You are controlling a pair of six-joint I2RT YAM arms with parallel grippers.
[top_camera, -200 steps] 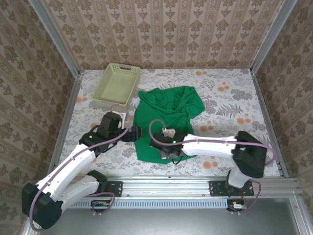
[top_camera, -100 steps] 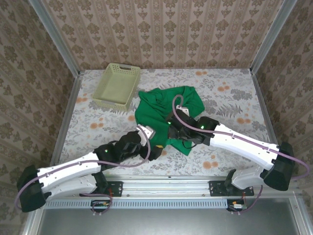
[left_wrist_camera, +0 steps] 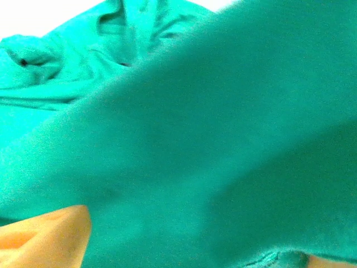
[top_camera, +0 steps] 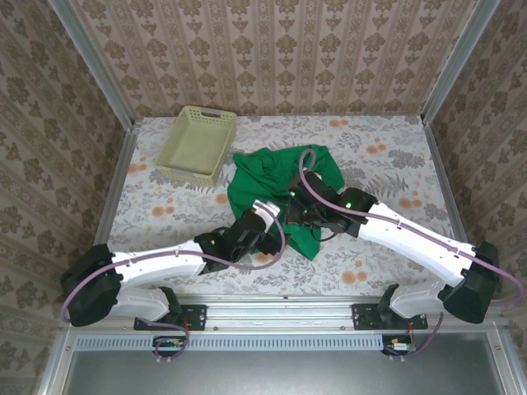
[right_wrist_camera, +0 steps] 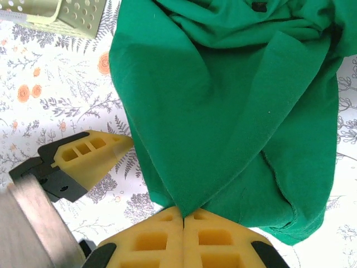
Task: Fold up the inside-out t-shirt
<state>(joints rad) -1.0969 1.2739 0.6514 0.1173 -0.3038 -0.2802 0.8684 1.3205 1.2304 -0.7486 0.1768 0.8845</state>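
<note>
Obs.: the inside-out t-shirt (top_camera: 272, 177) lay rumpled at the middle of the table (top_camera: 387, 156), just beside the lattice basket (top_camera: 198, 144) but outside it. It was not yet flat; collar and sleeves were bunched at the far side.

Right gripper (right_wrist_camera: 183, 220): fingers (right_wrist_camera: 150, 240) pressed together on a ridge of cloth at the shirt's near edge. The fabric rose to that pinch in a taut fan, so the hem was lifted off the table. Judged purpose: to hold the edge up and stretched so the other arm could get at it.

Left gripper (top_camera: 272, 230): at the shirt's near-left edge, close beside the right one. In the left wrist view green cloth draped across the gap, with one yellow finger (left_wrist_camera: 44, 234) low on the left and a sliver of the other at the far right. The fingers were spread, nothing clamped.

Judgement: early stage, still arranging, no fold made. The next move likely calls for the left fingers to close on a single layer. Risk: catching both layers, or the pinched ridge slipping.
</note>
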